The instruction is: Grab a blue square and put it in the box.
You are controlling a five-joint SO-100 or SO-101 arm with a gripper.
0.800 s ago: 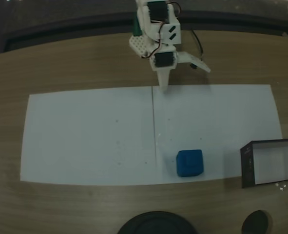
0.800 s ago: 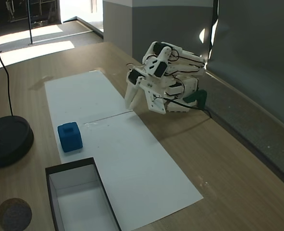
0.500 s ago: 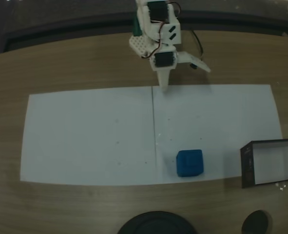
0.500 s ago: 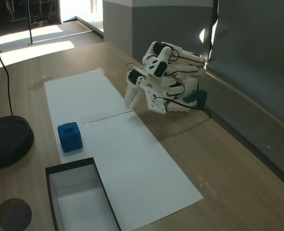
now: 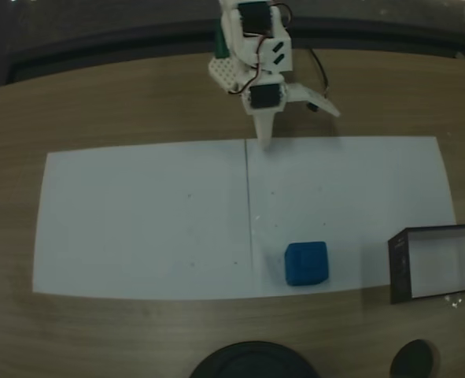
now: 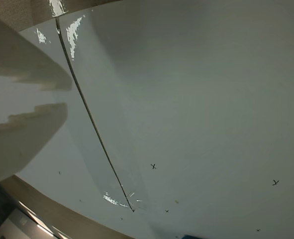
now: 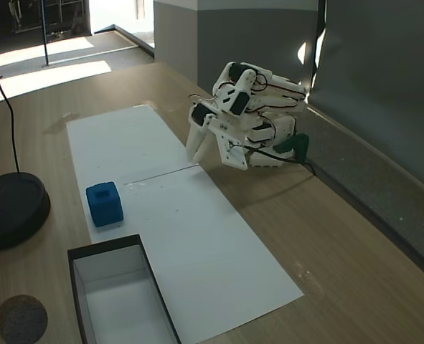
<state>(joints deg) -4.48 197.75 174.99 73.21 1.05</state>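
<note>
The blue square (image 5: 307,263) (image 7: 104,203), a small matte cube, sits on the white paper sheet (image 5: 138,220) a short way from the box (image 5: 397,272) (image 7: 105,246), a shallow black-walled tray with a pale floor and nothing in it. The white arm is folded back at the table's far side. My gripper (image 5: 265,140) (image 7: 192,152) points down at the far edge of the paper, well away from the cube. In the wrist view its two white fingers (image 6: 22,139) come in from the left, close together, with nothing between them; a sliver of blue shows at the bottom edge.
A large round black base (image 5: 252,361) (image 7: 14,208) and a small dark disc (image 5: 415,361) (image 7: 21,319) lie on the wooden table near the front edge. A thin seam (image 6: 94,134) runs across the paper. A black cable (image 7: 3,86) rises from the base.
</note>
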